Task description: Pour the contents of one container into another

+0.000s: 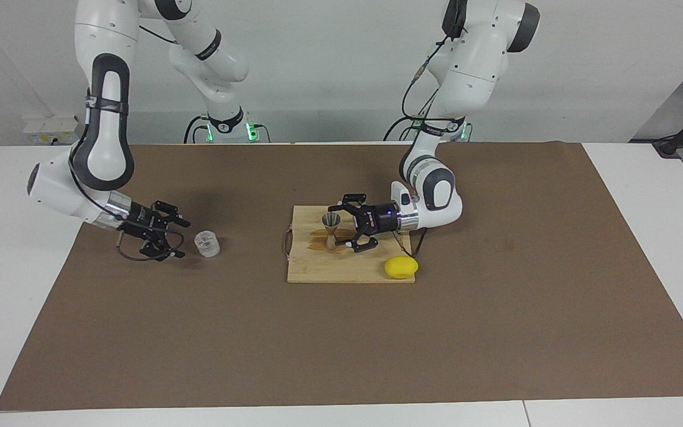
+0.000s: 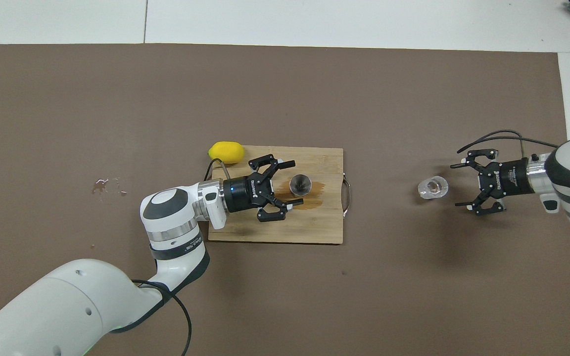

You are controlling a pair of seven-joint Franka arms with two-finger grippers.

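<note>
1. My left gripper [image 1: 342, 227] lies low over the wooden cutting board [image 1: 318, 270], fingers spread wide and pointing toward the right arm's end of the table. It holds nothing.
2. The metal jigger [image 1: 331, 229] stands upright on the board, just off my left fingertips. From above I see its round mouth [image 2: 300, 183], clear of both fingers.
3. A brown wet stain [image 2: 314, 194] spreads on the board around the jigger's foot.
4. My right gripper [image 1: 171, 237] is down near the brown mat [image 1: 341, 344], at the right arm's end of the table. Its fingers are wide apart too, and empty.
5. The glass cup [image 1: 207, 244] stands upright on the mat, just beside my right fingertips, which point at it. In the overhead view there is a small gap between cup [image 2: 433, 187] and fingers [image 2: 459, 164], so no touch.
6. The cup sits well apart from the board, between my right gripper and the board's metal handle [image 1: 286, 242].
7. A yellow lemon [image 1: 401, 267] rests at the board's corner, at the left arm's end and farther from the robots than my left gripper.
8. A few drops of spilled liquid [image 2: 108, 185] glint on the mat toward the left arm's end, well away from the board.
</note>
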